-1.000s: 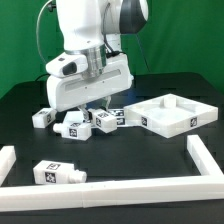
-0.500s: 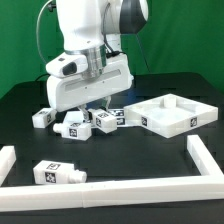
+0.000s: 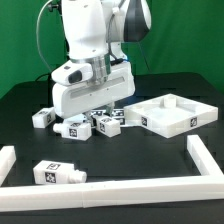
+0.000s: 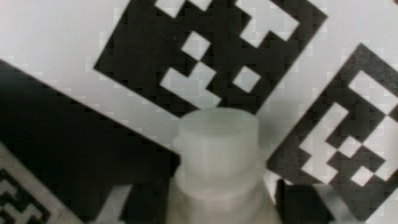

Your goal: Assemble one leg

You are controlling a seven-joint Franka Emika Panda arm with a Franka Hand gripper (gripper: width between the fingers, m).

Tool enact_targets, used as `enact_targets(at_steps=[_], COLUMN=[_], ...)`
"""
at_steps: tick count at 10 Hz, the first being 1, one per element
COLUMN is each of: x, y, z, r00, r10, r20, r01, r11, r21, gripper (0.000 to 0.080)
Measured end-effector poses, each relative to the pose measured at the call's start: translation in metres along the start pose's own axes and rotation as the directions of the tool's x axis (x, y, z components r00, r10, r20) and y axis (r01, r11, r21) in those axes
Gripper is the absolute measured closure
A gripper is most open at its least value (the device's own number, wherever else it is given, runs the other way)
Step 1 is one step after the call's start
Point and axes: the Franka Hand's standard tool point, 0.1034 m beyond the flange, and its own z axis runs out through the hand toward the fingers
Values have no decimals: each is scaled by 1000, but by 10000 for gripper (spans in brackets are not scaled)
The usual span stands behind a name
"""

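My gripper (image 3: 97,110) is low over a cluster of white legs at the table's middle, and its fingers are partly hidden by the legs. In the wrist view a white leg (image 4: 217,150) with a rounded end runs between my dark fingers (image 4: 134,200). The gripper (image 4: 217,195) looks shut on it. Tags of a flat white sheet on the table fill the wrist view close behind it. In the exterior view, legs with tags lie at the hand's left (image 3: 42,118), below it (image 3: 72,126) and to its right (image 3: 108,122).
A large flat white square panel (image 3: 185,118) with a raised rim lies to the exterior view's right of the cluster. One loose leg (image 3: 55,172) lies near the front left. White rails (image 3: 205,165) border the front and sides of the work area.
The arm and hand have shifted a little to the exterior view's right and slightly lower. The leg in the gripper has shifted slightly.
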Motion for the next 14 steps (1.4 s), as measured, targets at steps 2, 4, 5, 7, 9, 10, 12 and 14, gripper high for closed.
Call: enact_targets(at_steps=[2, 4, 5, 7, 9, 10, 12, 14], x=[0, 7, 12, 30, 79, 89, 85, 84], y=[0, -1, -5, -27, -64, -72, -71, -72], z=[0, -12, -22, -41, -50, -43, -40, -39], r00=[1000, 1000, 1000, 1000, 1000, 999, 1000, 1000], r10=[0, -19, -26, -25, -24, -39, -23, -23], r20=[0, -10, -13, 6, 19, 3, -4, -3], r01=[0, 19, 26, 25, 25, 39, 23, 23], r11=[1000, 1000, 1000, 1000, 999, 999, 999, 999], r21=[0, -10, -14, 1, -25, -28, -28, -27], gripper=[506, 422, 236, 169, 151, 151, 151, 151])
